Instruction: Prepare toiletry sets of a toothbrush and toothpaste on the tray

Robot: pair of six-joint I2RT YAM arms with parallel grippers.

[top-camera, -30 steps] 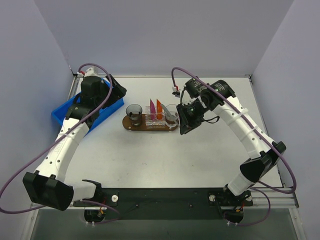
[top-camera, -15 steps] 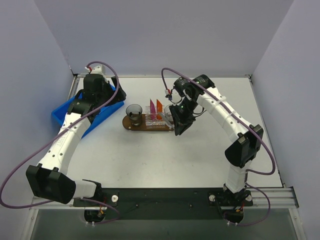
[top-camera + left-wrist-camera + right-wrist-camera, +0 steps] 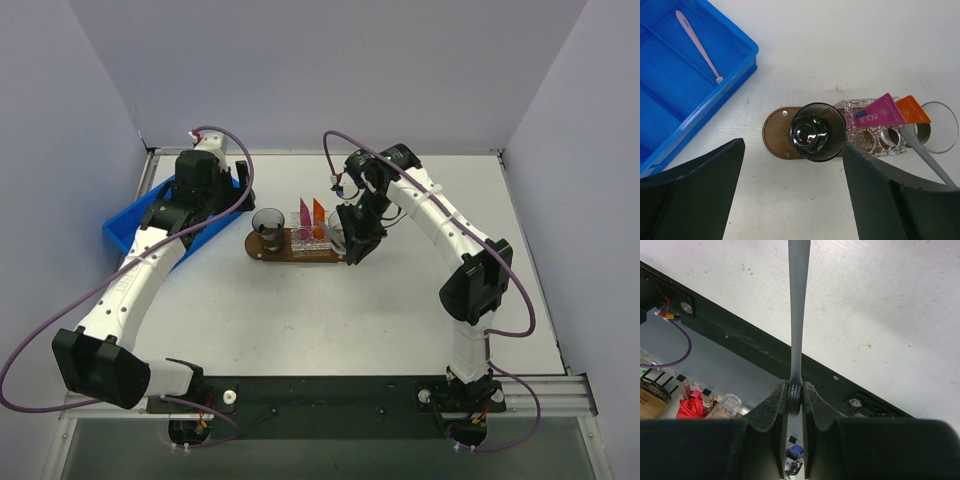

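Overhead, the left gripper (image 3: 792,145) hangs above the pale desk (image 3: 840,50) with its jaws spread wide and empty. The right gripper (image 3: 795,390) is pinched tight on the bristle head of a slim, flat grey toothbrush (image 3: 799,300). The glossy orange toothpaste (image 3: 912,110) stands crimped end up in a faceted clear holder (image 3: 865,142) on the oval dark-brown wooden tray (image 3: 774,132), beside a smoky round glass (image 3: 817,132).

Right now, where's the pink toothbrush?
Left wrist view, upper left: the pink toothbrush lies in the blue bin, left of the tray.
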